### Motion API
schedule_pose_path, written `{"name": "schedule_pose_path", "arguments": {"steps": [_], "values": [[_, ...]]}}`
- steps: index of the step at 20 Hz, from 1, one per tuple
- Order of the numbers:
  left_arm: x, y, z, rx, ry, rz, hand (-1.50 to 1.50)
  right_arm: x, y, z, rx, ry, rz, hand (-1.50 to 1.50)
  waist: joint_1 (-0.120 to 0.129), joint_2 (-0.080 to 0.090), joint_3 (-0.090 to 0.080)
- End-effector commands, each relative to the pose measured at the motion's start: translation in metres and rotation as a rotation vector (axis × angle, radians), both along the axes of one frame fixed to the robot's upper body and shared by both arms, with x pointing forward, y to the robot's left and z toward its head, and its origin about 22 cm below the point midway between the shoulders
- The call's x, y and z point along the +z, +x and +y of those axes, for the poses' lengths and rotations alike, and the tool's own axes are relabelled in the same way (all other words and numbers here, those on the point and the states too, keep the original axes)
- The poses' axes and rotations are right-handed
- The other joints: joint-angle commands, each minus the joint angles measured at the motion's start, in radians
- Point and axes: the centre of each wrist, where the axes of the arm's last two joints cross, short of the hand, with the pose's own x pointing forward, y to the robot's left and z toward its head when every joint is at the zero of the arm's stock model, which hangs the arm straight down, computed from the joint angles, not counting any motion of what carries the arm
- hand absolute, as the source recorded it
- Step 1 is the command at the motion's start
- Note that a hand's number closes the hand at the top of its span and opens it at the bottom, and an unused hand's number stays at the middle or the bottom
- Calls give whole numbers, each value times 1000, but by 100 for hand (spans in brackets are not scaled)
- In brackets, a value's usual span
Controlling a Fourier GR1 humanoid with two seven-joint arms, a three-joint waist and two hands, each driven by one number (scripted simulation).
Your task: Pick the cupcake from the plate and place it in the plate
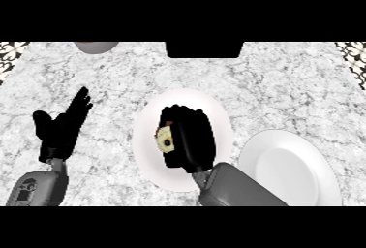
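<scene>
Right hand [187, 138] curling round cupcake [165, 139] over middle plate [214, 104], second plate [293, 169] lying by right edge of table [286, 82], left hand [61, 128] resting open near left edge

Item count, head view.

- White plates: 2, the centre plate [219, 112] and the right-side plate [286, 167].
- Food items: 1 cupcake [165, 138], only partly visible.
- Black hands: 2, the left hand [61, 131] and the right hand [191, 138].
- Grey forearms: 2, the left forearm [36, 188] and the right forearm [239, 191].
- Far edge: 1 grey round vessel [97, 46], cut off by the frame, kind not determinable, and 1 black rectangular block [205, 49].
- Work surface: 1 marble counter [286, 87].
- Patterned areas: 2, the far-left patch [10, 51] and the far-right patch [354, 51].
</scene>
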Motion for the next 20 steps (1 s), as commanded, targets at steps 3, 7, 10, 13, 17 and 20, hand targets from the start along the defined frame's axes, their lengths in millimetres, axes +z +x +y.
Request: {"name": "schedule_pose_path", "arguments": {"steps": [3, 7, 10, 13, 17, 20], "values": [[-2, 4, -3, -6, -3, -16, 0, -35, 12, -12, 21, 87, 254, -150, 3, 2, 0], [11, 4, 2, 1, 11, -7, 0, -38, 37, -31, 155, 80, 208, -150, -1, -1, 1], [1, -6, -6, 2, -5, -5, 0, -33, 43, -45, 165, 144, 44, -150, -2, -2, 1], [4, -3, 1, 11, 5, 19, 0, 2, 34, -33, 255, 288, -70, -150, -7, -5, 1], [-1, -4, 9, 18, 2, 13, 0, 11, 9, -28, 387, 504, -95, -150, -5, -3, 1], [5, -1, 12, -4, -3, 1, 0, 36, 10, -41, 331, 603, -26, -150, -13, -5, 0]]}}
